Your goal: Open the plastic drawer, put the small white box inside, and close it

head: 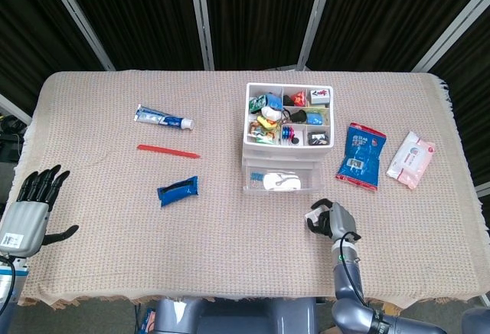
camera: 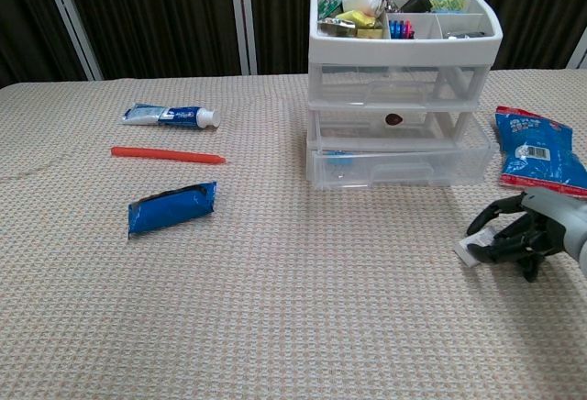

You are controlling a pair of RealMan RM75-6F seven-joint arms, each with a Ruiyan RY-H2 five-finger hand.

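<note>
Small white box (camera: 470, 251) unlabelled, right robot hand (camera: 527, 231) gripping

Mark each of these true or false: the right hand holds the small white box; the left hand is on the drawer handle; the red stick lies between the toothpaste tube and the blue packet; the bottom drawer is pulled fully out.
1. The right hand holds the small white box. True.
2. The left hand is on the drawer handle. False: it rests open near the table's left edge, far from the drawer unit.
3. The red stick lies between the toothpaste tube and the blue packet. True.
4. The bottom drawer is pulled fully out. False: it sticks out only slightly from the unit.
</note>
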